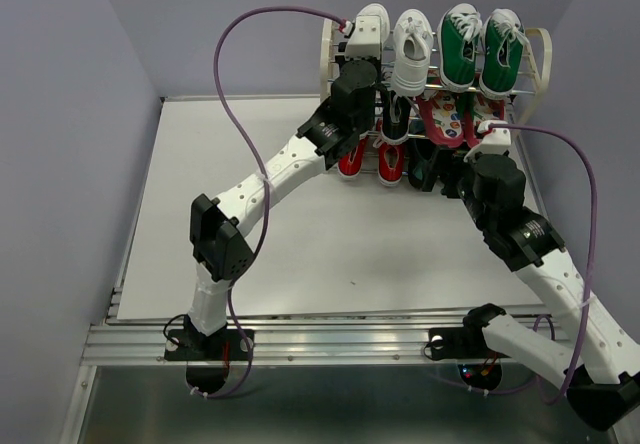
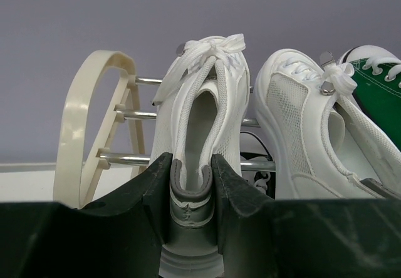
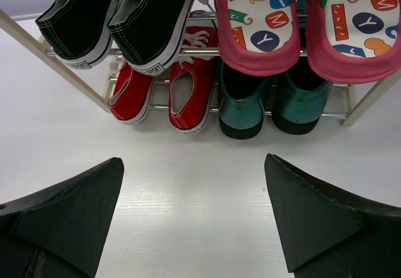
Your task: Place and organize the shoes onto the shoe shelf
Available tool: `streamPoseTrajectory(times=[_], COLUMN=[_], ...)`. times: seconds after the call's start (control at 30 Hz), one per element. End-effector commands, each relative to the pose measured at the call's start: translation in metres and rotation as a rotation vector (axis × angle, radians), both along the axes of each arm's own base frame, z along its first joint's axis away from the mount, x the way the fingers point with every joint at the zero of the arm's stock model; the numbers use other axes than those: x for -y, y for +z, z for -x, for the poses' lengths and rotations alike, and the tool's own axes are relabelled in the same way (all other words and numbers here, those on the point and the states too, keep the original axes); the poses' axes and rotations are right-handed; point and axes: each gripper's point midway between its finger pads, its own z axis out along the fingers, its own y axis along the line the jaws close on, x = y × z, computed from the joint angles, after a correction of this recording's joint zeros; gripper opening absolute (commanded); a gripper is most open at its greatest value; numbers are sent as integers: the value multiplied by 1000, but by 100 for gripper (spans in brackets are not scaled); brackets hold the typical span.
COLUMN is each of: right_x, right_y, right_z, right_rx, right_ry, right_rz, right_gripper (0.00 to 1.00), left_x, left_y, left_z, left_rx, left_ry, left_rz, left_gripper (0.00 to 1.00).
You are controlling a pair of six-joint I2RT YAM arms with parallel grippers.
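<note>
The all-white mesh lace-up sneaker (image 2: 210, 102) is gripped at its heel by the left gripper (image 2: 191, 171), whose jaws are narrowed onto the grey heel tab. The shoe lies on the top tier of the cream-framed shoe shelf (image 2: 80, 121) with shiny metal rods, just beside its white partner (image 2: 301, 115). Before release, the sole should be settled across the rods, parallel to the partner; whether it is fully seated cannot be told here. The jaws should be opened slowly and drawn straight back. The right gripper (image 3: 193, 162) is held wide and empty before the red sneakers (image 3: 169, 90) on the bottom tier.
</note>
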Motion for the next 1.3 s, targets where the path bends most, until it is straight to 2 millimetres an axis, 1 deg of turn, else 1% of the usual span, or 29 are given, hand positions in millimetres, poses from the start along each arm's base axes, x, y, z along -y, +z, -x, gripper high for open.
streamPoseTrajectory(times=[0.0,0.13,0.17,0.23,0.27,0.3,0.33,0.37,0.47,0.5,0.57,0.67,0.7,0.77,0.8,0.87,0.93,0.97,1.07,1.1,1.13,1.17,1.2,1.23,1.27], right_x=[-3,-4,-4,-4,-4,-4,-4,-5,-5,-5,-5,-6,-7,-9,-10,-9,-8,-7,-5,-5,-5,-5,-3,-1,2], right_y=[14,13,14,14,14,13,15,15,15,14,15,15,15,16,16,17,19,19,18,15,14,12,8,6,4], right_z=[-4,-4,-4,-4,-4,-4,-4,-4,-3,-3,-3,-3,-2,-2,-2,-1,0,1,3,3,4,4,4,4,5], right_rx=[47,46,46,47,47,45,48,48,50,47,48,49,49,49,48,51,54,55,48,37,32,24,11,4,-1], right_ry=[16,22,20,21,21,22,24,25,30,30,31,38,42,55,58,55,49,47,34,33,29,26,12,-3,-20], right_rz=[-10,-6,-7,-9,-9,-9,-11,-11,-14,-12,-13,-14,-16,-19,-21,-23,-29,-32,-40,-40,-48,-48,-44,-51,-52], right_gripper=[100,100,100,100,100,100,100,100,100,100,100,100,100,100,100,100,100,100,100,100,100,100,100,100,100], left_x=[-17,-21,-22,-23,-24,-22,-22,-22,-20,-20,-19,-18,-17,-16,-20,-20,-28,-30,-43,-49,-60,-63,-69,-82,-80], left_y=[44,39,38,40,40,40,40,41,43,44,46,52,51,57,62,64,68,68,70,69,73,59,56,63,38], left_z=[5,4,5,8,8,10,11,12,15,16,19,27,28,38,42,49,57,60,72,75,84,87,93,106,110], left_rx=[128,115,110,109,107,105,104,105,104,106,104,106,102,106,110,103,93,88,60,45,39,5,-9,-5,-47], left_ry=[56,85,87,75,74,65,58,51,36,33,22,4,0,-11,-7,-6,5,6,6,20,46,58,64,60,44], left_rz=[134,143,145,151,153,151,151,151,144,143,136,142,137,144,144,142,144,143,150,150,170,138,154,183,146], left_gripper=[0,0,2,23,38,47,54,63,77,81,84,86,87,90,93,97,99,99,99,99,99,99,99,99,99])
